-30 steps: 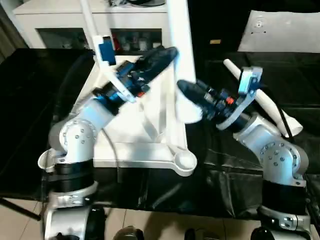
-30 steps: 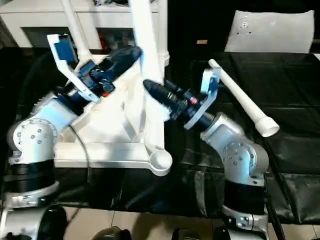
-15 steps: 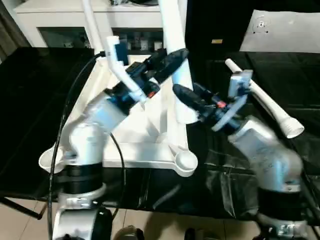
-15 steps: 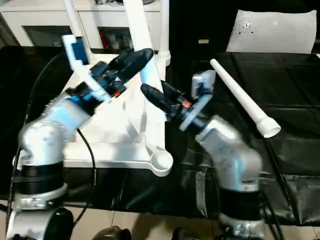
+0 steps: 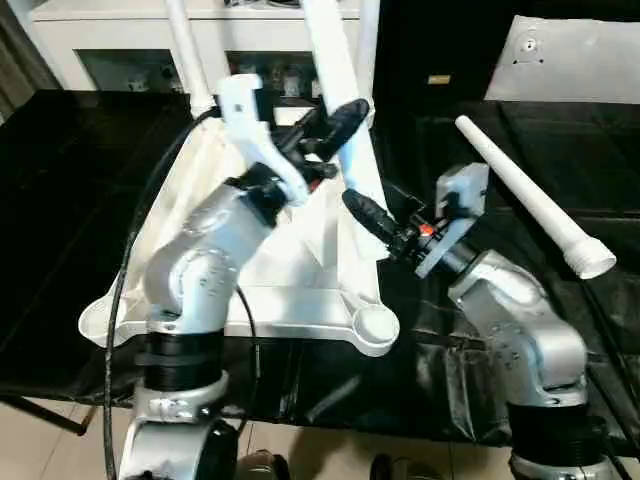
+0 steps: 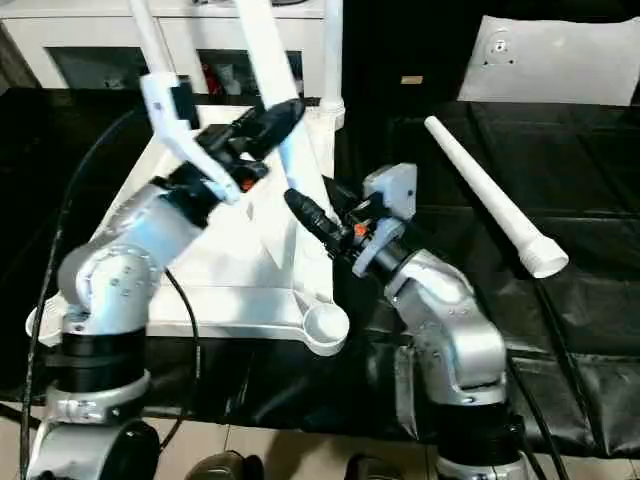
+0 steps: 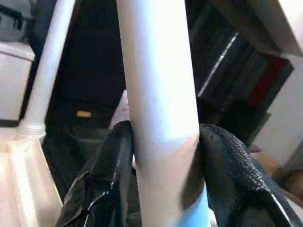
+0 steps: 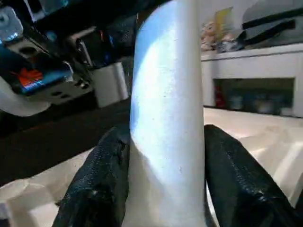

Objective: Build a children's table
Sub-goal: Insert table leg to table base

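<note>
White plastic makes up the tabletop (image 5: 300, 250), which lies upside down on the black-covered desk (image 5: 60, 200), its ribbed underside facing up and a round corner socket (image 5: 373, 325) at the near right corner. Both claws grip the same white leg (image 5: 335, 70), which is held at a slant in the air over the tabletop's right side. The left claw (image 5: 335, 125) is clamped around it higher up; in the left wrist view its black fingers (image 7: 111, 165) press against both sides of the tube. The right claw (image 5: 365, 212) holds the leg lower down, near the tabletop's right edge, and the right wrist view shows its fingers (image 8: 99, 179) closed on the tube well above the ribbed surface. Two more legs stand upright at the tabletop's far corners, one on the left (image 5: 185, 50) and one on the right (image 5: 367, 45). A fourth leg (image 5: 530, 195) lies loose on the desk to the right, well apart from the tabletop. Beyond the desk stands a white cabinet (image 5: 110, 40), and a flat white board (image 5: 565, 55) lies at the far right.
</note>
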Available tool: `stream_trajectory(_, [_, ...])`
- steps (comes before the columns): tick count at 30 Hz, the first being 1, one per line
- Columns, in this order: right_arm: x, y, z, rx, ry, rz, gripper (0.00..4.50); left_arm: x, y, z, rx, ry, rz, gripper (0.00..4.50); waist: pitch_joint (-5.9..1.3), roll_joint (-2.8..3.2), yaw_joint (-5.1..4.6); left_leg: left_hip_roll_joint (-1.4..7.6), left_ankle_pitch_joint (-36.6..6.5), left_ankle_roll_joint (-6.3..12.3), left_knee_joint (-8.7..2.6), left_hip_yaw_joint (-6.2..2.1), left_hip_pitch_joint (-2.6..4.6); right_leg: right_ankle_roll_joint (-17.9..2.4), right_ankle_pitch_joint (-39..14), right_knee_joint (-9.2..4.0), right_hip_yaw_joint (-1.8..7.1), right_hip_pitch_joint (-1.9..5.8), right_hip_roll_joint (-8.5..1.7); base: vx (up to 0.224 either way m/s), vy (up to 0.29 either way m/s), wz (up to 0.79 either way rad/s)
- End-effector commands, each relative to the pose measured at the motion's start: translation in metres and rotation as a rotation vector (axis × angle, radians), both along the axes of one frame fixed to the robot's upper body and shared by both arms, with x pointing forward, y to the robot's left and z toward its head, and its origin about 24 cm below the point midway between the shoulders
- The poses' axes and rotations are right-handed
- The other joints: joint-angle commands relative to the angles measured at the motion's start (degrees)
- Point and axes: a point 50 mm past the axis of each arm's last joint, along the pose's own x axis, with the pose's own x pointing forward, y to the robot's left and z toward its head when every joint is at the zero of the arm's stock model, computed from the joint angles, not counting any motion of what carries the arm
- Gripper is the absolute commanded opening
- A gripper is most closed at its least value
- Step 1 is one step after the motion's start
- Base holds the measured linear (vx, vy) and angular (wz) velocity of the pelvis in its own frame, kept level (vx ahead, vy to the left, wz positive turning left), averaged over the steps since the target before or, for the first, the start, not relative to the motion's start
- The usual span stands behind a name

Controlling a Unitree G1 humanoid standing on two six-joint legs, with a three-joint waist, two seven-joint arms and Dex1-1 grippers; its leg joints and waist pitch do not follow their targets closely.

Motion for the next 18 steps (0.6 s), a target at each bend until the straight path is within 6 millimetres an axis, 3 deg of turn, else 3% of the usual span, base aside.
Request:
stream_trajectory(1, [-0.001,0.007,0.009,-0.032,-0.089,-0.008,1.91,0.004,0.007,-0.011,0.060,0.046,0.131,1.86,-4.92,-0.15,0.08,3.02,-7.4,4.87,-3.30,-1.50,0.52,-5.5,-18.7,-4.56,2.98,3.65,-4.94,0.000,0.000,0.00])
stream_trajectory(7, [-0.005,0.013,0.006,-0.003,-0.077,0.053,1.91,-0.005,-0.004,-0.008,-0.036,0.057,-0.017,1.84,-5.02,-0.22,0.05,2.97,-7.3,5.48,-3.20,-1.45,0.48,-5.5,-18.6,-4.57,2.94,3.59,-4.87,0.000,0.000,0.00])
stream_trajectory(11, [-0.010,0.012,0.010,0.067,-0.060,0.144,1.91,-0.006,0.001,-0.008,-0.065,0.049,-0.109,1.84,-4.94,-0.05,0.07,3.01,-7.4,6.05,-3.28,-1.52,0.53,-6.0,-17.8,-4.49,2.91,3.54,-4.74,0.000,0.000,0.00])
stream_trajectory(12, [-0.012,0.011,0.011,0.087,-0.048,0.170,1.90,-0.004,0.005,-0.008,-0.076,0.052,-0.113,2.39,-4.98,-0.02,0.06,3.09,-7.3,5.94,-3.26,-1.53,0.54,-6.0,-17.6,-4.41,2.92,3.53,-4.76,0.000,0.000,0.00])
stream_trajectory(14, [-0.013,0.008,0.012,0.108,-0.037,0.197,1.90,-0.003,0.011,-0.007,-0.102,0.059,-0.138,2.39,-5.01,-0.01,0.08,2.96,-7.3,6.11,-3.25,-1.48,0.65,-6.0,-17.6,-4.50,2.90,3.57,-4.72,0.000,0.000,0.00])
stream_trajectory(18, [-0.018,-0.004,0.012,0.162,0.029,0.315,1.89,-0.002,0.028,0.002,-0.167,0.049,-0.284,2.81,-5.09,0.15,0.36,3.06,-6.8,6.10,-3.21,-1.56,0.78,-6.6,-16.8,-4.19,2.88,3.54,-4.77,0.000,0.000,0.00])
